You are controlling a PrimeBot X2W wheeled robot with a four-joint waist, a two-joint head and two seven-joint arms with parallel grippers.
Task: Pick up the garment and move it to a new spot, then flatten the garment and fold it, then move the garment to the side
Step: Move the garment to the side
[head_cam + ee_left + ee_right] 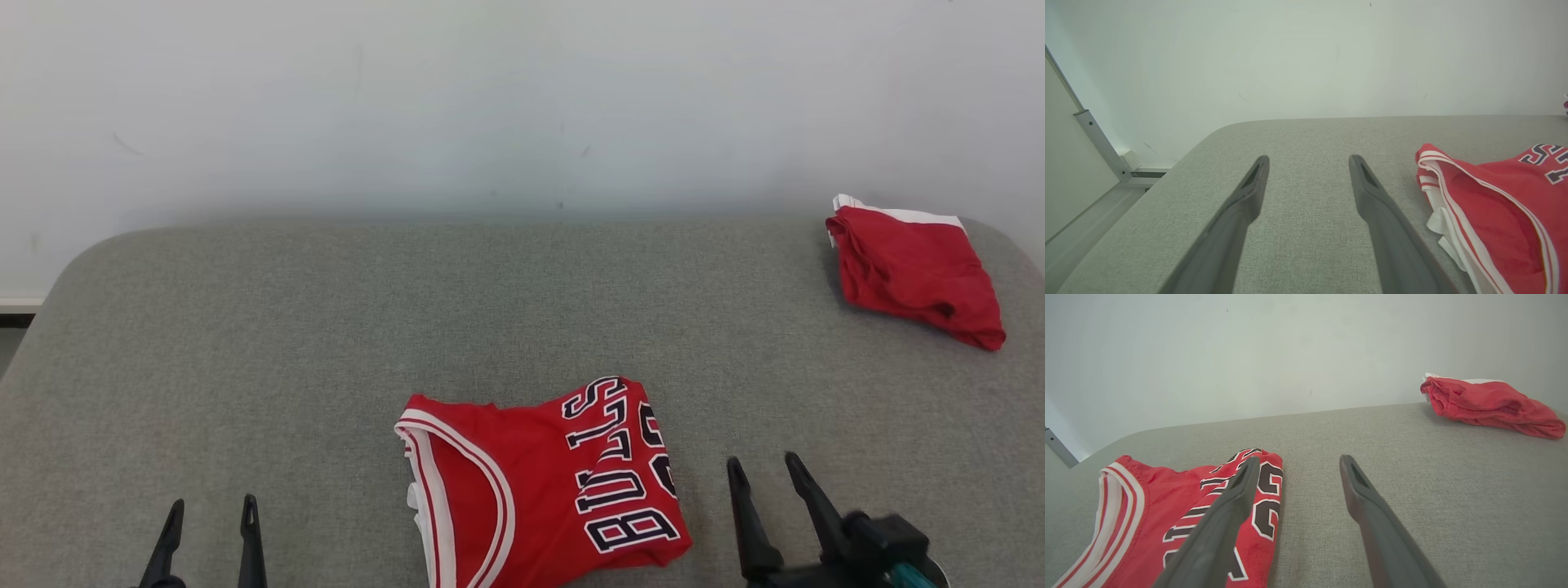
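Note:
A red basketball jersey, the garment (543,486), lies folded on the grey padded table (326,327) near its front edge, white trim and dark lettering showing. Left of it, my left gripper (211,512) stands open over bare fabric, holding nothing. Its view has the garment (1494,204) at the right, apart from my left gripper (1308,163). Just right of the garment stands my right gripper (763,467), also open and empty. In the right wrist view my right gripper (1294,463) has its left finger over the garment (1167,506) edge.
A second red garment with a white band (910,265) lies bunched at the table's far right corner, also in the right wrist view (1490,404). A pale wall (522,98) rises behind the table. A metal frame rail (1102,143) stands beyond the table's left edge.

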